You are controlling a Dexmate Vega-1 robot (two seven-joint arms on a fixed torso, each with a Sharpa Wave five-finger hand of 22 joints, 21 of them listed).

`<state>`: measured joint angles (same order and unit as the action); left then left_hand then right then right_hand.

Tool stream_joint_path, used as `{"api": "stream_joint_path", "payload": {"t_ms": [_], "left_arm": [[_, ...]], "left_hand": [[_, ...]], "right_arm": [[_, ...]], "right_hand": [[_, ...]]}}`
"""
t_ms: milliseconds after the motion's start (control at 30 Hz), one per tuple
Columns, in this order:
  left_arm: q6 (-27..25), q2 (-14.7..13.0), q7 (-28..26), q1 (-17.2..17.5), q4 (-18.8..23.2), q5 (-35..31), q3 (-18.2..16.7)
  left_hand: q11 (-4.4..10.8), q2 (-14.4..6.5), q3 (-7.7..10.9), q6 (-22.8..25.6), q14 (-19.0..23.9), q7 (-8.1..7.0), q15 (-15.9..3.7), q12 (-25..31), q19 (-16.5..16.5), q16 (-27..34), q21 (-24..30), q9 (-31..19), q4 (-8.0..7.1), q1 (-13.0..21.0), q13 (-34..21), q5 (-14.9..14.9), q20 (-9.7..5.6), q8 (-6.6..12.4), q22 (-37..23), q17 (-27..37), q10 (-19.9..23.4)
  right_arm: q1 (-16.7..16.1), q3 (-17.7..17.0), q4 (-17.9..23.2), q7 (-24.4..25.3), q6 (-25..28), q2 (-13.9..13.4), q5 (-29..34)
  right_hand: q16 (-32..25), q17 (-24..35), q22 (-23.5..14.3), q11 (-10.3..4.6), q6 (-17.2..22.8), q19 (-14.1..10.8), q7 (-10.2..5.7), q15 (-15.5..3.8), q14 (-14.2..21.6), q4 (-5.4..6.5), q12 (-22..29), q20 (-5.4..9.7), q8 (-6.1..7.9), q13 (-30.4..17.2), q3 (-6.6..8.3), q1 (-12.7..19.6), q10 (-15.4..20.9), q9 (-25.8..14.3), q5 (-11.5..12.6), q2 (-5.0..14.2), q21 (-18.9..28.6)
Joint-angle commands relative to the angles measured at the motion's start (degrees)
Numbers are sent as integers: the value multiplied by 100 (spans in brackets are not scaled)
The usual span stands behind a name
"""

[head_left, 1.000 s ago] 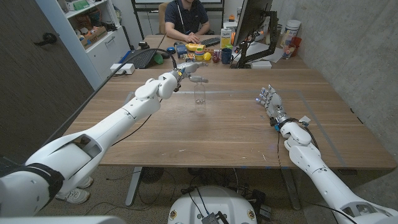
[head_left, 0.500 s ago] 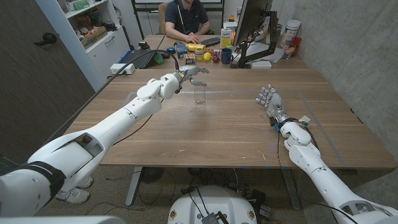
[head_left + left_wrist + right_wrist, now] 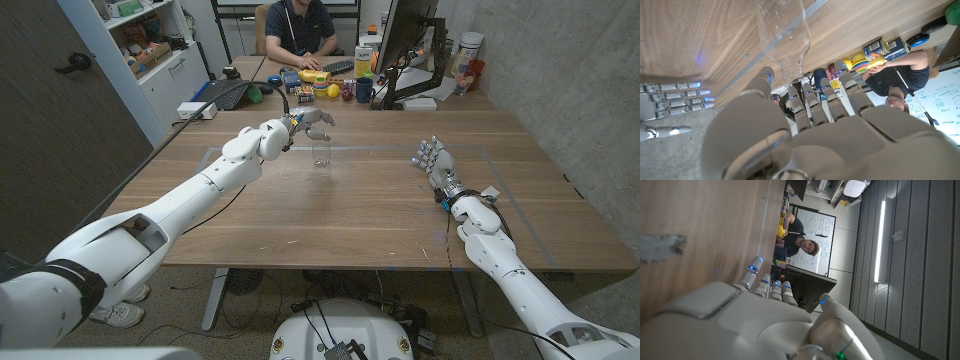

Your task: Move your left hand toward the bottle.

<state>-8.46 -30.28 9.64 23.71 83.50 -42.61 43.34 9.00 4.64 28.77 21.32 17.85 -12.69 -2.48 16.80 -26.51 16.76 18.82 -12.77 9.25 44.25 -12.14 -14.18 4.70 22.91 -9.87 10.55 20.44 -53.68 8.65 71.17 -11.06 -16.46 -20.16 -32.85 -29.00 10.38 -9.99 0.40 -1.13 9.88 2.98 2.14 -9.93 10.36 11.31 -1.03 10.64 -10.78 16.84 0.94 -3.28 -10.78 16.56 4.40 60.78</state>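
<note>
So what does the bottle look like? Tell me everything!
The bottle is see-through, clear plastic by the look of it, and seems empty. It stands upright on the wooden table, near the middle toward the far side. The left robot hand is around the bottle's neck with fingers spread, not touching it.

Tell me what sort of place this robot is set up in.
Probably an office or lab workroom: a person sits at a desk behind the wooden table, beside a monitor and shelves, with a scribbled whiteboard on the wall.
</note>
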Motion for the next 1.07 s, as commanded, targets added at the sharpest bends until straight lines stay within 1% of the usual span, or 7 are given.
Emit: {"api": "stream_joint_path", "payload": {"t_ms": [33,67,167,200,433,767,1067], "left_arm": [[-43,2,59,11,54,-58,36],[-75,11,72,20,65,-52,28],[-105,13,77,22,77,-78,34],[-46,0,67,13,64,-67,38],[-99,13,90,0,78,-118,56],[-135,30,121,-19,61,-146,71],[-143,44,198,-63,7,-134,85]], "left_hand": [[-19,-9,58,107,107,2,-450,33,-86,34,-2,-9,12,110,-12,33,-13,37,-16,15,94],[-1,-18,78,176,144,3,-461,41,-119,29,-10,-5,14,146,-13,63,-41,55,-16,12,153],[-5,-25,94,230,175,3,-473,37,-141,26,-17,-2,16,174,-15,85,-51,69,-16,10,172],[-11,-28,100,250,182,4,-479,37,-146,23,-20,-1,17,185,-15,92,-52,74,-16,10,180],[-18,-48,138,372,204,4,-497,16,-118,-2,-66,6,17,244,-18,140,-27,106,-16,8,192],[-19,-74,177,503,225,3,-521,1,-95,-28,-113,13,12,298,-21,187,-49,140,-16,7,222],[-21,-109,210,595,250,1,-532,7,-109,-44,-136,19,0,331,-26,220,-63,161,-17,9,287]], "right_arm": [[-59,-21,84,28,27,-24,-24],[-64,-27,96,30,46,-22,-43],[-62,-18,81,18,18,-35,-17],[-62,-18,78,16,16,-35,-17],[-36,-5,39,5,12,-32,-7],[14,-4,-1,4,69,-5,-42],[105,38,-136,-48,14,17,18]], "right_hand": [[14,21,-15,5,12,845,-32,39,-391,3,-16,-32,19,-9,-32,-56,21,-15,59,370,-3],[16,21,-15,5,11,846,-30,43,-393,4,-17,-34,19,-9,-33,-56,19,-15,60,370,-5],[18,21,-15,3,13,848,-28,43,-393,4,-18,-34,20,-9,-36,-56,17,-15,60,370,-8],[18,21,-15,6,10,847,-30,42,-390,4,-18,-35,19,-9,-37,-56,17,-15,60,371,-9],[27,21,-15,10,10,846,-27,43,-386,4,-21,-35,19,-9,-51,-56,14,-15,63,373,-24],[37,20,-14,4,6,842,-29,40,-384,4,-20,-36,18,-9,-64,-56,20,-15,66,376,-38],[47,20,-14,8,8,837,-30,36,-382,4,-23,-41,19,-9,-76,-55,14,-15,69,381,-52]]}}
